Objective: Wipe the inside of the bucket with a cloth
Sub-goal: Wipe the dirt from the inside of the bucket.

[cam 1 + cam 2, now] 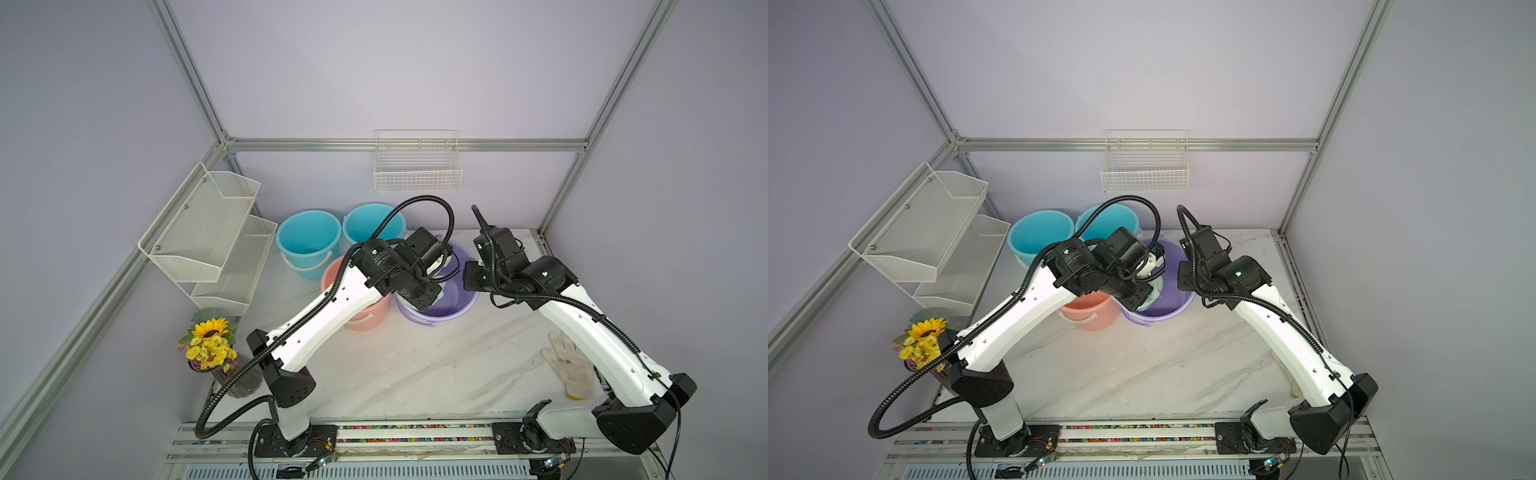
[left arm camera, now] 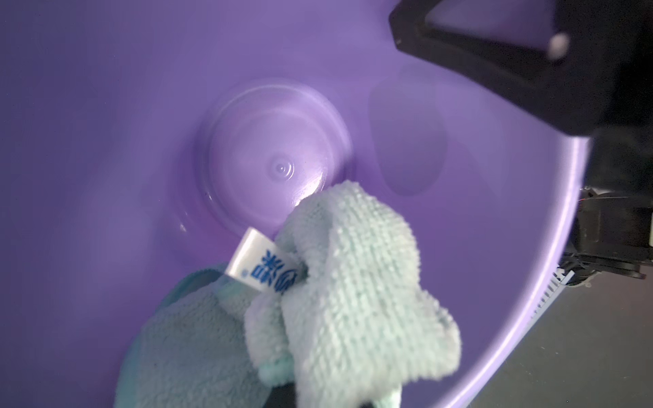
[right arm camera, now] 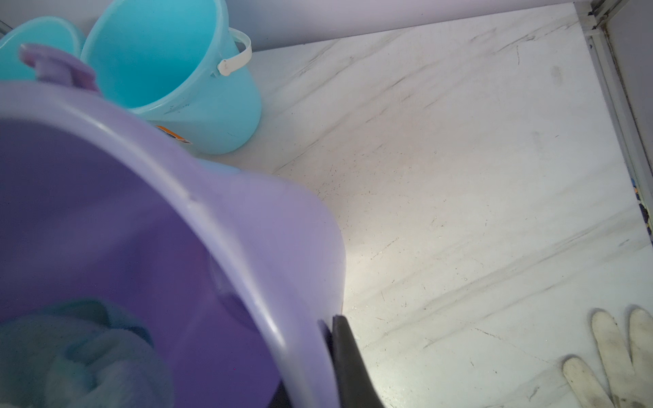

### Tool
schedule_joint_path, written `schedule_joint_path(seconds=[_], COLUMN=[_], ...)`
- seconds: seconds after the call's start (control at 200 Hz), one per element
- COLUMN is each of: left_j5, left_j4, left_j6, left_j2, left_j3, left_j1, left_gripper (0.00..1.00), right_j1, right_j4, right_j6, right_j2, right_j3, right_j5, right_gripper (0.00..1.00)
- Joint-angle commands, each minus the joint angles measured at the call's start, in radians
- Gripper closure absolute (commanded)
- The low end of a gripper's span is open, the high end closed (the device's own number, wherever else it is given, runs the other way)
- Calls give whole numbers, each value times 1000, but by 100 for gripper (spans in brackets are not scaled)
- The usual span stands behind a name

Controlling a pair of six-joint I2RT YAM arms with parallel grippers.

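Both top views: purple bucket [image 1: 457, 301] far centre, mouth up, just right of pink bucket [image 1: 365, 320].
Left wrist: left gripper [image 2: 282, 397] pinches bunched cloth [image 2: 353, 282] inside, beside the bucket's floor. No clear long axis.
Right wrist: right gripper [image 3: 311, 374] clamps the rim.
Advice: press cloth flat, sweep in circles, hold rim steady.

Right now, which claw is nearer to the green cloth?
Left. The left claw is shut on the cloth inside the purple bucket; the right claw pinches that bucket's rim, apart from the cloth.
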Motion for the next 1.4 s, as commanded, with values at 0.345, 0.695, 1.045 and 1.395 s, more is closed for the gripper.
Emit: schedule_joint_path(seconds=[0.345,0.695,1.045,1.395], left_j5=[-113,-216,-349,-462], left_j4=[65,290,306,351], left_j6=[-94,-99,-62,29], left_j2=[194,188,-24,-163], left_j3=[-18,-209,-246,-226], left_j1=[3,5,-9,-30], left_gripper=[100,100,100,100], right_j1=[-3,-3,-4,-4], right_j4=[102,133,106,98], right_j6=[55,86,102,112], right_j2=[-5,-19,-15,-3], right_j3=[34,23,14,26], right_j5=[-106,-130,-70,-71], right_gripper=[100,100,100,100])
